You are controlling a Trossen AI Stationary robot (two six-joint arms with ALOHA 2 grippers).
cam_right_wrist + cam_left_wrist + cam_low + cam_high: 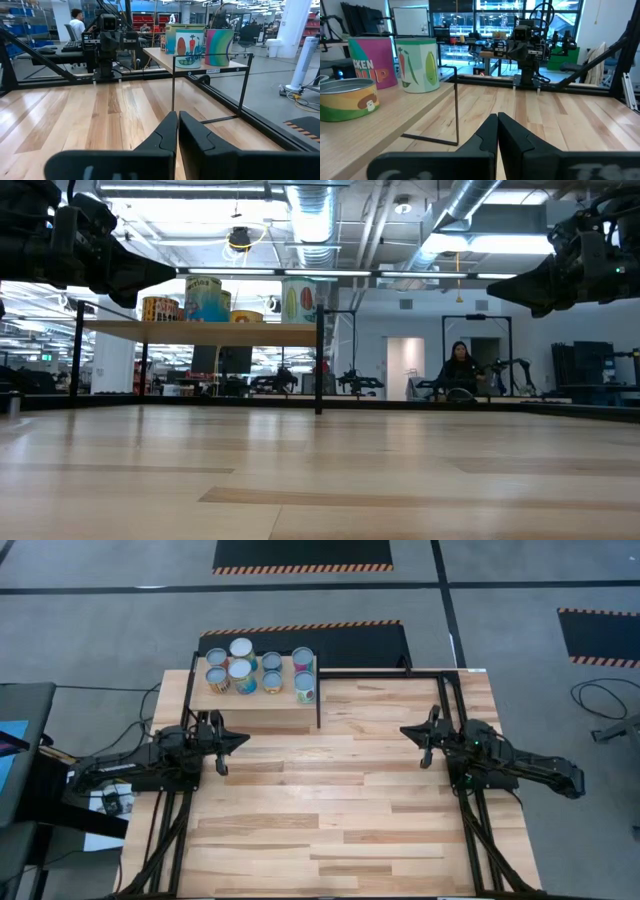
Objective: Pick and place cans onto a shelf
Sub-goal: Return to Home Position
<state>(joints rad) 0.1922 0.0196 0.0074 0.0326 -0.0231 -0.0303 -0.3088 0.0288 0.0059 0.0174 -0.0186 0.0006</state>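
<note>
Several cans (258, 671) with coloured labels stand upright on the light wood shelf (255, 700) with a black frame at the table's far left. They also show in the low view (207, 298), the left wrist view (417, 65) and the right wrist view (190, 47). My left gripper (240, 740) is shut and empty, held above the table near the shelf's near side. My right gripper (408, 730) is shut and empty, held above the table's far right part.
The striped plank tabletop (340, 810) stretches wide between and in front of the arms. Black frame rails (380, 674) run along the far edge. A person (459, 370) sits in the room beyond the table; another person (76, 22) stands far off.
</note>
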